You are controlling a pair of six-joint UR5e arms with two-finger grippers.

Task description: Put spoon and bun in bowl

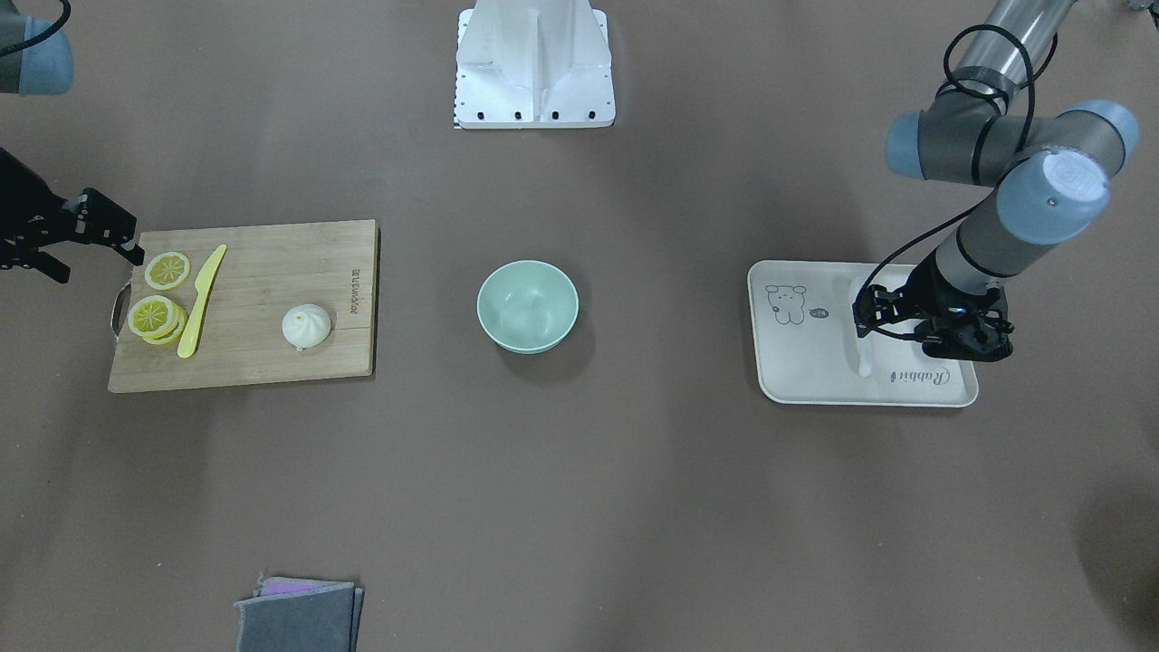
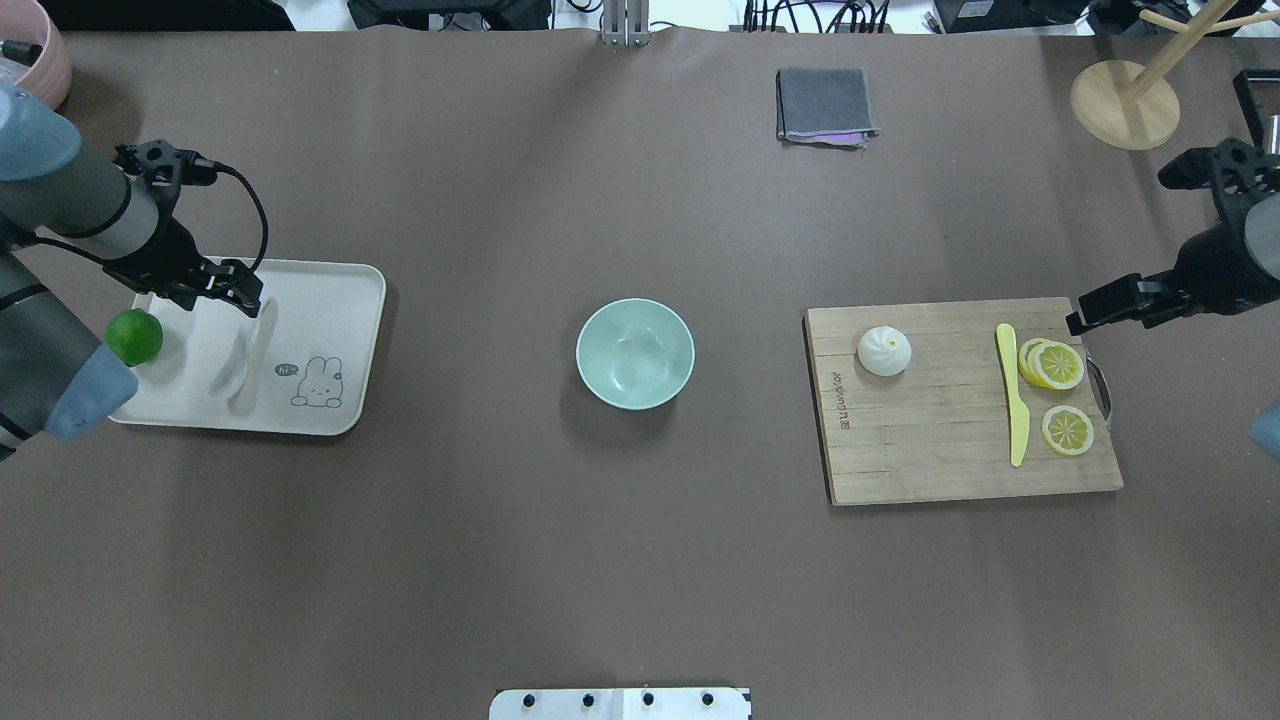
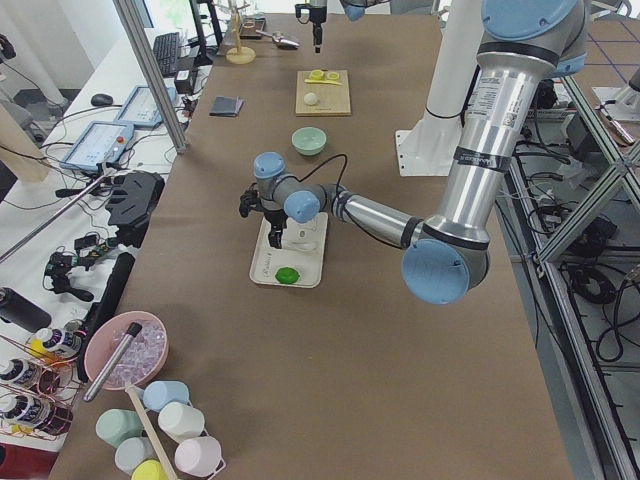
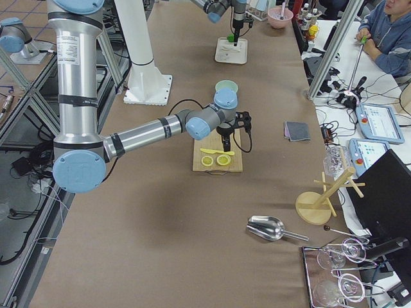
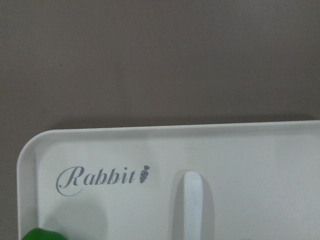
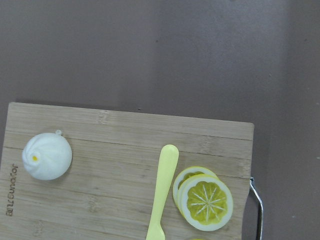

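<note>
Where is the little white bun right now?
In the overhead view the bun sits on the right, on the wooden cutting board, between the mint bowl and the yellow knife.

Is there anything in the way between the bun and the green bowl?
Nothing visible. Only brown table lies between the bun and the bowl. The yellow knife and lemon slices sit on the cutting board's other side, away from the bowl.

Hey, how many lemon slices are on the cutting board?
3: one lemon slice lies alone nearer the robot; two overlapping slices sit farther off beside the knife. The stack may hide more.
</note>
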